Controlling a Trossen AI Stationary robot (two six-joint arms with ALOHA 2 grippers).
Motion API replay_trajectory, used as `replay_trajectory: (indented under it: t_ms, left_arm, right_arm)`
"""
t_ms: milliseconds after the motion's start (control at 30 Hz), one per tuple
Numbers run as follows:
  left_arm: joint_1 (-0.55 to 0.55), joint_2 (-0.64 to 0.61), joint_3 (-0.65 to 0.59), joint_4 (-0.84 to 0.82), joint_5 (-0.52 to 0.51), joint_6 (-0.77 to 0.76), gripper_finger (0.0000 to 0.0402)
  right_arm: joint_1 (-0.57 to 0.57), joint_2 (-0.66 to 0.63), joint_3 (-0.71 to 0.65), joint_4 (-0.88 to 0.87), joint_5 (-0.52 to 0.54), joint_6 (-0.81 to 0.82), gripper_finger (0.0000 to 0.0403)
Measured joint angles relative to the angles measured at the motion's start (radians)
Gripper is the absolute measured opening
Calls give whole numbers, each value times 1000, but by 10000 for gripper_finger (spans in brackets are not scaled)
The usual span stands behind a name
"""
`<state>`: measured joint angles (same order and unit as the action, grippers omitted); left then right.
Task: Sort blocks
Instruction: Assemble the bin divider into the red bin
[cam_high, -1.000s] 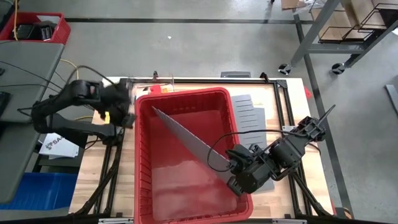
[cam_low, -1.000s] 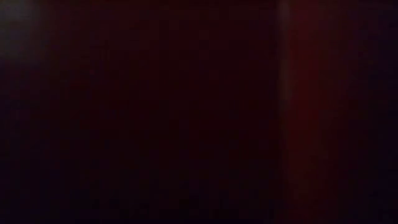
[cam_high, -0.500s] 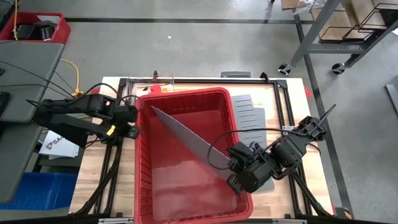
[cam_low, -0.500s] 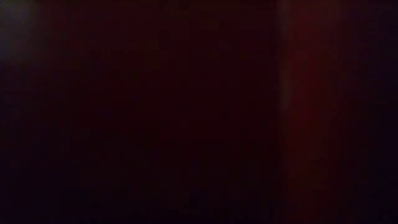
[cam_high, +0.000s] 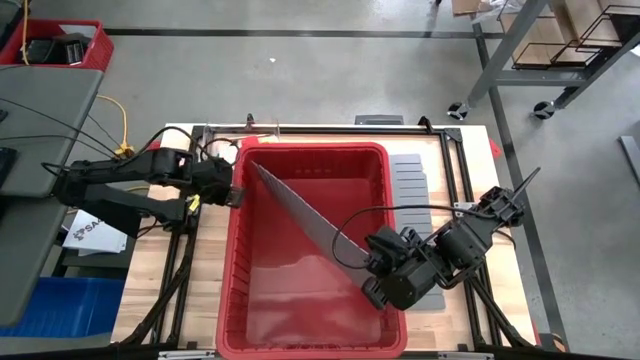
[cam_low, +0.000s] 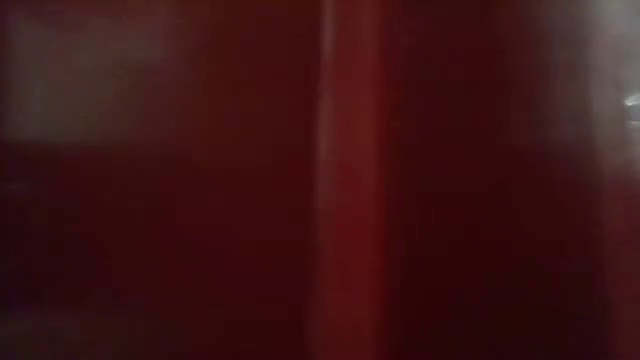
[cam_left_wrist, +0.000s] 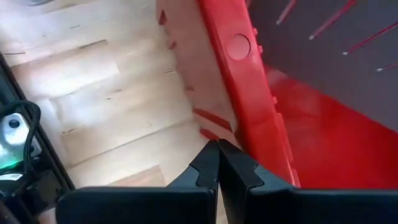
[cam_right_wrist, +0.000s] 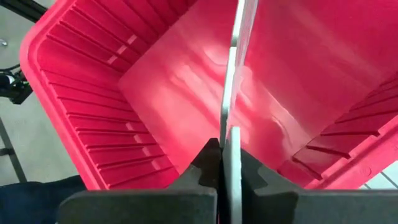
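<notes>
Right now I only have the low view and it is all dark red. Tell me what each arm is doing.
Observer: The red bin stands right against that camera. The right gripper is shut on a grey divider sheet, which slants across the bin's inside.
Operator: Give me the left arm.
Observer: The left gripper is shut and empty, pressed against the bin's outer wall at the corner near its own side.
Operator: Report any blocks.
Observer: Some coloured pieces, perhaps blocks, show behind the bin's back left corner; the bin floor looks bare. More divider sheets lie on the table beside the bin, on the right arm's side.
</notes>
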<state>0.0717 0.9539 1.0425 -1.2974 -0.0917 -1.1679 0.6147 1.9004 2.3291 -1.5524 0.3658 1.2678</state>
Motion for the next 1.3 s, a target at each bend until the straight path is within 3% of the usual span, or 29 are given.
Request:
replay_trajectory:
  t_ms: [267, 500, 600, 700, 933, 1133, 1300]
  left_arm:
    - [1, -58, 144, -80, -74, 19, 0]
    - [2, -72, 279, -53, -137, 169, 1]
    - [12, -54, 293, 6, -133, 331, 11]
    - [49, 0, 294, 22, -65, 515, 38]
    - [146, 193, 314, 31, 50, 1076, 149]
    - [174, 385, 423, -13, -98, 1494, 230]
    - [192, 484, 441, -26, -99, 1721, 247]
  right_arm:
    - [0, 0, 0, -18, 0, 33, 0]
    - [0, 0, 0, -18, -29, 61, 0]
    - [0, 0, 0, -18, -34, 66, 0]
    - [0, 0, 0, -18, -46, 68, 0]
    - [0, 0, 0, -18, -67, 87, 0]
    - [0, 0, 0, -18, -88, 86, 0]
    - [0, 0, 0, -18, -87, 59, 0]
